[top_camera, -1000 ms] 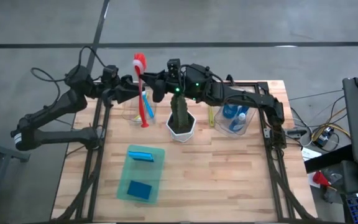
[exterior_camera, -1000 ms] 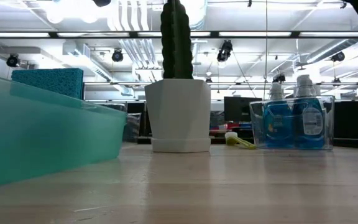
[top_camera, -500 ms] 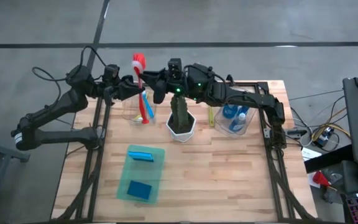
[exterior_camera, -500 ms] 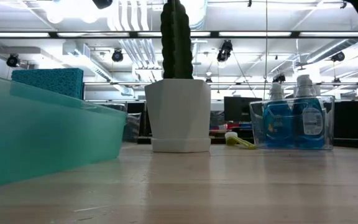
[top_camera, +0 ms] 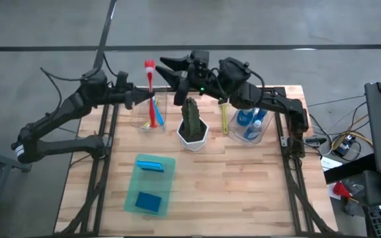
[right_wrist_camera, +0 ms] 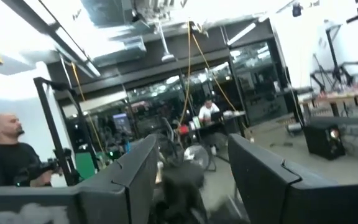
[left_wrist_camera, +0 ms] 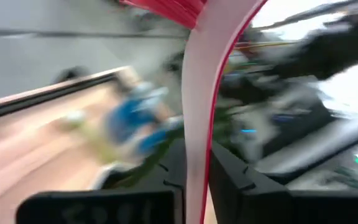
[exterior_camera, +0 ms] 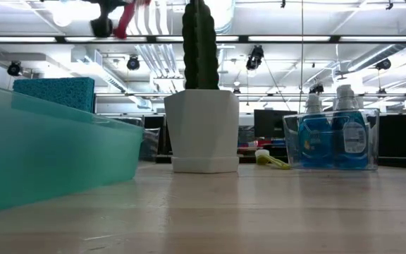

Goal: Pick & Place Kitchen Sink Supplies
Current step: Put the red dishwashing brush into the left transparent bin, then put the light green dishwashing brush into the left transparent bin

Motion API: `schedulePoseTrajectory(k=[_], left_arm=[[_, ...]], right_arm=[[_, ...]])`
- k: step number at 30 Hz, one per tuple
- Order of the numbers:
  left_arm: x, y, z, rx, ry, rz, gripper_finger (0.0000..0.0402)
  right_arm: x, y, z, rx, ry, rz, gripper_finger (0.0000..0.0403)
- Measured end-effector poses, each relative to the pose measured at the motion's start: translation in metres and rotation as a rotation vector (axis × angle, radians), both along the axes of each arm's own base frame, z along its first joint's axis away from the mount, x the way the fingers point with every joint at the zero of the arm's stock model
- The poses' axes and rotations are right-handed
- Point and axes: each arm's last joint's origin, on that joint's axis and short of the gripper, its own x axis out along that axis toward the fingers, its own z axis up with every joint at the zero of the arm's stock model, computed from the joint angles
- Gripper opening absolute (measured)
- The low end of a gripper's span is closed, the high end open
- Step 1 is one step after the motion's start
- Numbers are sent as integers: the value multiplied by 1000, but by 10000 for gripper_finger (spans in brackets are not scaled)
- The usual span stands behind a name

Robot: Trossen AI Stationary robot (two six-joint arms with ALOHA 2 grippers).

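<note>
We record a wooden bench (top_camera: pixel 243 178) carrying the following.

Left gripper (top_camera: pixel 137 99): held over the bench's far left area, above a clear bin (top_camera: pixel 144 122). Its jaws are clamped on the stem of the pink brush (top_camera: pixel 152 92), which stands upright with its red bristle head uppermost and its lower end in the air well above that bin. In the left wrist view we see the pale, red-edged stem (left_wrist_camera: pixel 197 112) passing between the two dark fingers (left_wrist_camera: pixel 229 186). A blue brush (top_camera: pixel 159 111) leans in that bin below it.

Right gripper (top_camera: pixel 167 68): raised past the far edge of the bench, beyond the cactus (top_camera: pixel 190 116), holding nothing. Its jaws stand apart; the right wrist view shows the two fingers (right_wrist_camera: pixel 135 168) with open room between them, and people in the room behind.

Cactus in white pot (top_camera: pixel 192 139): middle of the far half of the bench, between the two clear bins.

Blue bottles (top_camera: pixel 250 122): two, with pale caps, in the clear bin (top_camera: pixel 260 135) to the right of the cactus. In the low view we see them standing upright, side by side.

Yellow brush (top_camera: pixel 223 119): lying on the bench between the pot and the bottle bin.

Green tray (top_camera: pixel 167 188): near left of centre, holding two sponges, a lighter blue one (top_camera: pixel 151 164) at its far end and a darker one (top_camera: pixel 149 200) nearer.
</note>
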Motion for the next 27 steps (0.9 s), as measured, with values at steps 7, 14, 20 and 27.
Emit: schedulePoseTrajectory(k=[7, 14, 20, 27], left_arm=[[-11, 11, -27, -36, 295, 278, 53], [-12, 19, -57, -26, 478, 457, 60], [-8, 28, -90, -80, 598, 554, 20], [-4, 35, -115, -149, 668, 588, 5]], right_arm=[[-5, 2, 6, -14, 16, 0, 184], [-4, 2, 4, -38, 42, -11, 171], [-4, 1, 3, -71, 57, -26, 159], [-5, 1, 2, -128, 90, -47, 146]])
